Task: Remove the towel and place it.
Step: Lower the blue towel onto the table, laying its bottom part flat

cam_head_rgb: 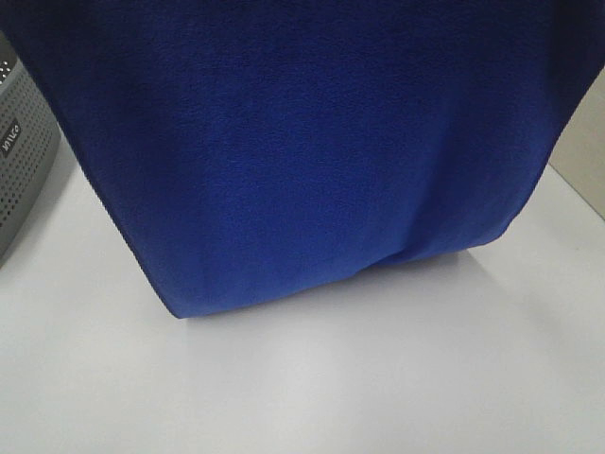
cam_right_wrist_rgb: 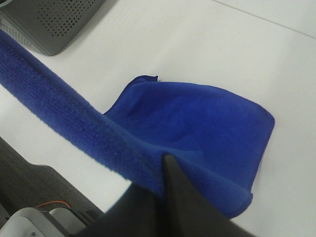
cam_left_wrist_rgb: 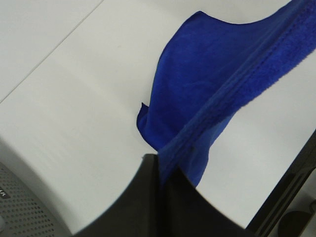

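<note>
Plainly, the towel (cam_head_rgb: pixel 312 142) hangs stretched across the upper frame in the high view, its lower end resting on the table (cam_head_rgb: pixel 378 378). The left gripper (cam_left_wrist_rgb: pixel 159 170) and right gripper (cam_right_wrist_rgb: pixel 163 170) each pinch its hem; a thin bite could slip, dropping one side. The grey perforated box (cam_head_rgb: pixel 19 170), at the left edge, hides its contents.

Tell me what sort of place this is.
Probably a robotics lab or test bench, not a home: a plain white table, a grey perforated box standing on it, and the left gripper and right gripper each pinching the edge of one blue towel.
</note>
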{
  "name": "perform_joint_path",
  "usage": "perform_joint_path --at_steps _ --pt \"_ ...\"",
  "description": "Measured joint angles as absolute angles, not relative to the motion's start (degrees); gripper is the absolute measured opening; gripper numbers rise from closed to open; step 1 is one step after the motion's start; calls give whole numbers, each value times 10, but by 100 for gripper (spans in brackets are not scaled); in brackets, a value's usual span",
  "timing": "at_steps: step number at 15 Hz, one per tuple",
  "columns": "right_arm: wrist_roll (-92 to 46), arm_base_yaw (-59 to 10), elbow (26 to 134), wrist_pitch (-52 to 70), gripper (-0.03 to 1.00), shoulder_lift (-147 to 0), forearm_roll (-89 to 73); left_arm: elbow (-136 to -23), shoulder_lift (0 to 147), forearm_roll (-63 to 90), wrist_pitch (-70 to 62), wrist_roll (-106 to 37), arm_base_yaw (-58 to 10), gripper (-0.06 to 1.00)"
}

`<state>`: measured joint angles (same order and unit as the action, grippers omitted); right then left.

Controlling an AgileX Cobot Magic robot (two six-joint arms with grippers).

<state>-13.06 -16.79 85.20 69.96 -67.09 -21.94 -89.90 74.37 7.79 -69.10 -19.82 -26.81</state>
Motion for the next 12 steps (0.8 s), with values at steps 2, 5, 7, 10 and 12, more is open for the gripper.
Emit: perform_joint_path --at_steps 2,5,7,10,12 --pt "-147 -168 852 682 2 -674 -218 -897 745 44 -662 -200 -269 0" --pt "-160 -169 852 618 2 -701 -210 -897 751 -10 -597 -200 -270 0" --pt "-175 -169 852 582 2 -718 -203 -897 766 -40 -561 -200 -270 0" --pt "-189 -169 863 522 2 -744 -189 -897 782 -72 -498 -200 -270 0" --pt "-191 -168 909 483 2 -782 -169 -897 794 -100 -419 -198 -270 0"
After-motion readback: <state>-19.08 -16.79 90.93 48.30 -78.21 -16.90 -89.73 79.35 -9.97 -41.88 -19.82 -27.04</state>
